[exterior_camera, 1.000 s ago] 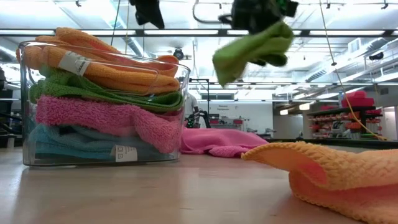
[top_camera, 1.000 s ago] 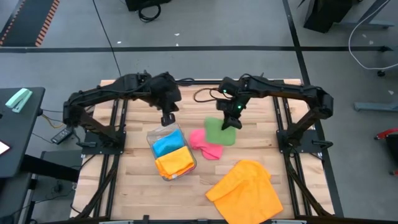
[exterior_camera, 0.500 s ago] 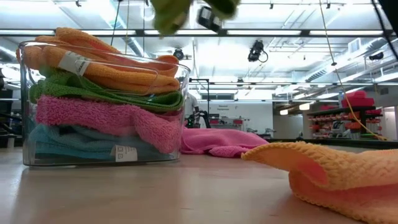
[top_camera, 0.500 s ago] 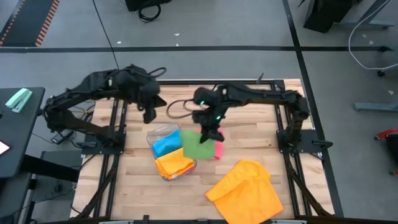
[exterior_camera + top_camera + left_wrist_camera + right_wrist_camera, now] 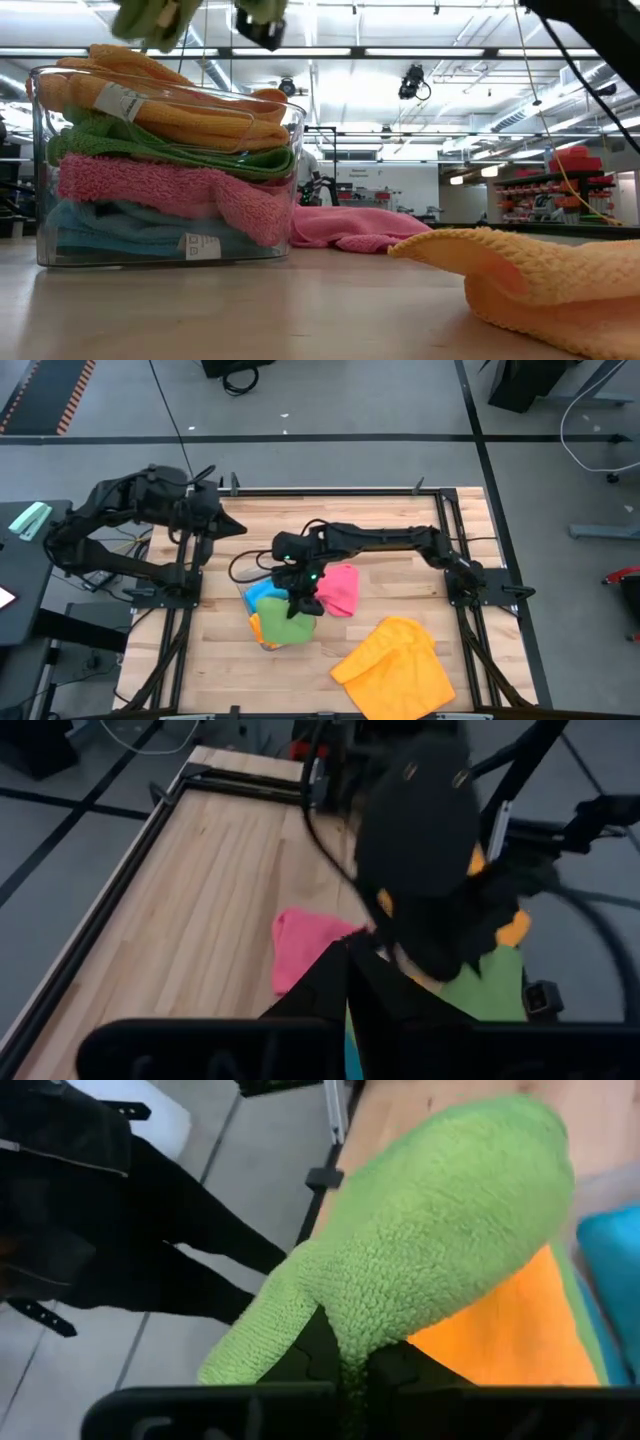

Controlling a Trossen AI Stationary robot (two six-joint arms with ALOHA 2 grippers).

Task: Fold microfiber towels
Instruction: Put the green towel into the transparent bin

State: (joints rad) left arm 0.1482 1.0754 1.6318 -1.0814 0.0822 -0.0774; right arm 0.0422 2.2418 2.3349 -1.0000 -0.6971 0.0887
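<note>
Now my right claw is clamped tight on the folded green towel and hangs directly over the clear bin; a second ago it held that towel over the pink towel, now just beside my claw. I judge this fold done, stacking next. Beneath my claw the bin already holds orange, green, pink and blue layers. My left claw has pulled back toward the table edge, shut and empty. The orange towel lies loose, well apart from my claw. Surface: pale wood slats inside a dark frame. Room: grey floor, ceiling strip lights, shelving behind.
</note>
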